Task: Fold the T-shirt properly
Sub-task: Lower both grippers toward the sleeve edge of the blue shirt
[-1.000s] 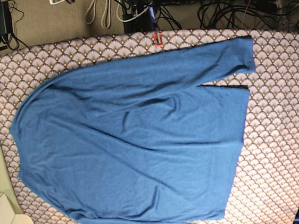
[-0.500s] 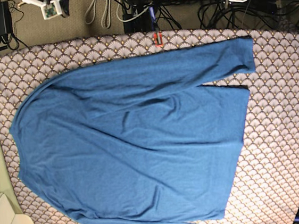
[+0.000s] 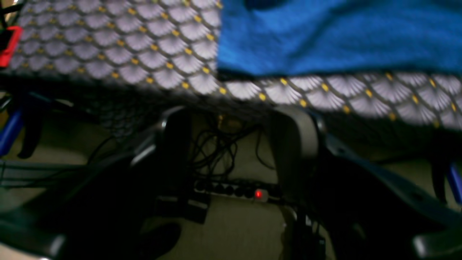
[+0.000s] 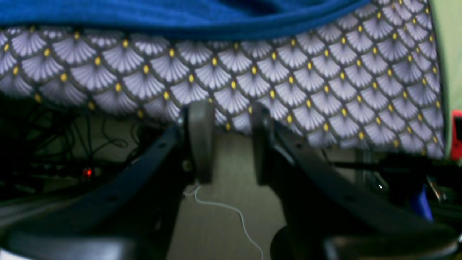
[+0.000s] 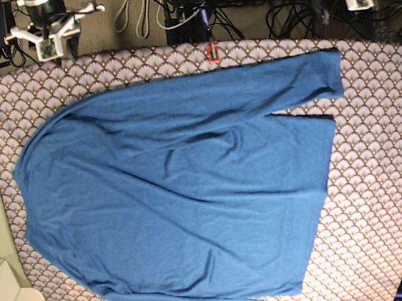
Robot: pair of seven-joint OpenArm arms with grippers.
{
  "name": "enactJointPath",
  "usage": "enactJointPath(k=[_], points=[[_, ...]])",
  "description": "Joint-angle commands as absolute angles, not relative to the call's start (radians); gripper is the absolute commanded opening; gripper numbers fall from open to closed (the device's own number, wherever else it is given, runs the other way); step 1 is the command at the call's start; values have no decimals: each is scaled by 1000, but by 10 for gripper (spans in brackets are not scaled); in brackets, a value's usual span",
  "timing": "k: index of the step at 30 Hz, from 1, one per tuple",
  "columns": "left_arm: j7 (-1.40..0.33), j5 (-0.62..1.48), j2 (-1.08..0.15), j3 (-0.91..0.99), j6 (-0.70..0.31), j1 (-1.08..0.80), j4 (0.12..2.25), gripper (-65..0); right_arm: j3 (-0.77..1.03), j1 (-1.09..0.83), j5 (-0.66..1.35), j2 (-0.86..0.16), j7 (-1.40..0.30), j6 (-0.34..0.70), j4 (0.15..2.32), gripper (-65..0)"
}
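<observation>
Both grippers hang off the table's far edge, jaws parted and empty: left gripper point(image 3: 234, 144) wider, right gripper point(image 4: 225, 141) narrower. The blue T-shirt point(image 5: 184, 195) lies spread flat across the scallop-patterned tablecloth point(image 5: 390, 174).

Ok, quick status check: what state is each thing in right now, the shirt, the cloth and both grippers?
T-shirt: spread flat and unfolded on the tablecloth, one long sleeve lying along the far edge.
Tablecloth: covers the table, shirt lying on it.
Left gripper: open, empty, off the table's edge, apart from the shirt.
Right gripper: open, empty, at the table's edge, apart from the shirt.
</observation>
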State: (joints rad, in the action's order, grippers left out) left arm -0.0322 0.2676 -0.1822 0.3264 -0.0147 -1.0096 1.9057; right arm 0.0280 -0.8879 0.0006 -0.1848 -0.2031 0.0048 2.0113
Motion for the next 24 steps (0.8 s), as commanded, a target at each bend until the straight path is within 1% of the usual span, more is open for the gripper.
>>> enactJointPath(k=[1,7,11,17,20,24], points=[[-8,277,-185,335,-12,-1006,1922,-283,33,-886,-1,-191,-182,5,2028,-440],[-10,317,-182,357,-12,-895,1868,-281,33,-812,-1,-191,-189,5,2023,-419],[-10,377,-180,354,-12,-828,1831,-281,31,-768,-1,-191,-191,5,2018,-417],[-10,479,-180,358,-12,-760,1725,-281,31,-742,-1,-193,-191,5,2017,-417],[-10,492,-180,355,-12,-710,1649,-281,30,-742,-1,-193,-191,7,2014,-417],[-10,492,-163,352,-12,-667,1596,-282,30,-742,-1,-193,-191,7,2009,-417]])
